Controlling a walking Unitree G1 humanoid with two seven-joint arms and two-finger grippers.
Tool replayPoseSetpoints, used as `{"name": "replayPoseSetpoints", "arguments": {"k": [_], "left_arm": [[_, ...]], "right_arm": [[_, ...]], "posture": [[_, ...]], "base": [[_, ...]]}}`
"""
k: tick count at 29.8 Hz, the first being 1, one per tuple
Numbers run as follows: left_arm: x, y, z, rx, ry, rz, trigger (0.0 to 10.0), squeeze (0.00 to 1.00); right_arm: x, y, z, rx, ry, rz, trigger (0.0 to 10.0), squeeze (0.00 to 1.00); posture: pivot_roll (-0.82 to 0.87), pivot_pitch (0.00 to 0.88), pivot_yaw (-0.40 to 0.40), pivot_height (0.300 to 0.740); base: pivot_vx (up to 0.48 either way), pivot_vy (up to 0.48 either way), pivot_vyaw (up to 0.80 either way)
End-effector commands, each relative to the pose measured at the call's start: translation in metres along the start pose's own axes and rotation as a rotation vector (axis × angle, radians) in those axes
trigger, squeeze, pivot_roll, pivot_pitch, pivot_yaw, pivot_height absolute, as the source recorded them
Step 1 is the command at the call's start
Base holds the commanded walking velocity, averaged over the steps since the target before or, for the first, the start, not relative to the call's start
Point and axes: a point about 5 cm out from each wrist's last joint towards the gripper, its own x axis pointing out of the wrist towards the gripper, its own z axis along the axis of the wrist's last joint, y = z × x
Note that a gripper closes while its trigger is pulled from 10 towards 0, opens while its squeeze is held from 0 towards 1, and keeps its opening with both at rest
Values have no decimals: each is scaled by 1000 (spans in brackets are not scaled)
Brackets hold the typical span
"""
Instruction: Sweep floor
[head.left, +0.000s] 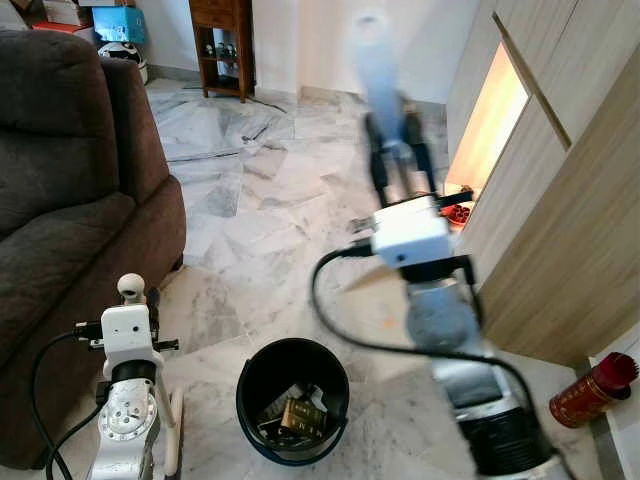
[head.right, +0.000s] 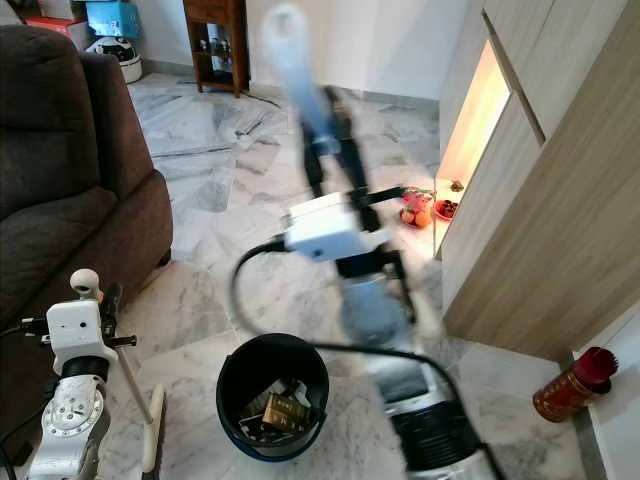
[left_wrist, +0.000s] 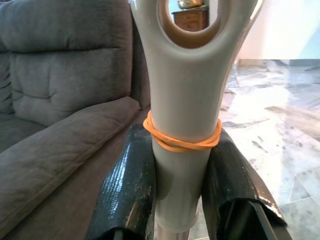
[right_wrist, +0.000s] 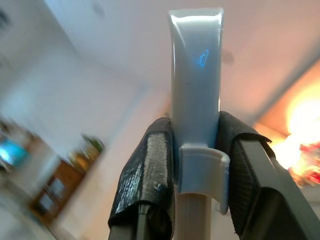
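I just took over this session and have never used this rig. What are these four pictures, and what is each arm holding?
The two wide pictures come from a stereo camera on a humanoid robot's head, looking down at a marble floor. The other two come from cameras on its wrists, looking along the black fingers.

The left gripper, low beside the brown sofa, is shut on a cream handle with an orange rubber band round it. The right gripper, raised and blurred, is shut on a pale blue-white handle. I cannot tell which tool each handle belongs to.

On the floor stand a black bucket with some rubbish in it, a red canister by the wooden cabinet, and red items near the lit opening.
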Motion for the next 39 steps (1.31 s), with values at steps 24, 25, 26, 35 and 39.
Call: {"name": "replayPoseSetpoints", "arguments": {"k": [24, 25, 26, 35, 39], "left_arm": [[1, -10, 6, -12, -21, -152, 10000, 0], [1, -10, 6, -13, -20, -154, 10000, 0], [1, -11, 6, -16, -18, -157, 10000, 0], [0, -13, 5, -32, -9, -162, 10000, 0], [-1, -13, 3, -42, -1, -166, 10000, 0]], "right_arm": [[-74, 13, -115, -26, 548, -6, 10000, 0], [-76, 13, -117, -16, 563, -9, 10000, 0], [-77, 13, -119, -5, 579, -14, 10000, 0], [-96, 9, -136, 106, 747, -103, 10000, 0], [-103, 6, -143, 122, 794, -117, 10000, 0]], "posture": [[139, 0, 1, 740], [138, 0, 0, 740], [141, 0, -2, 740], [146, 0, -13, 740], [149, 0, -17, 740]], "base": [[0, 0, 0], [0, 0, 0], [0, 0, 0], [0, 0, 0], [0, 0, 0]]}}
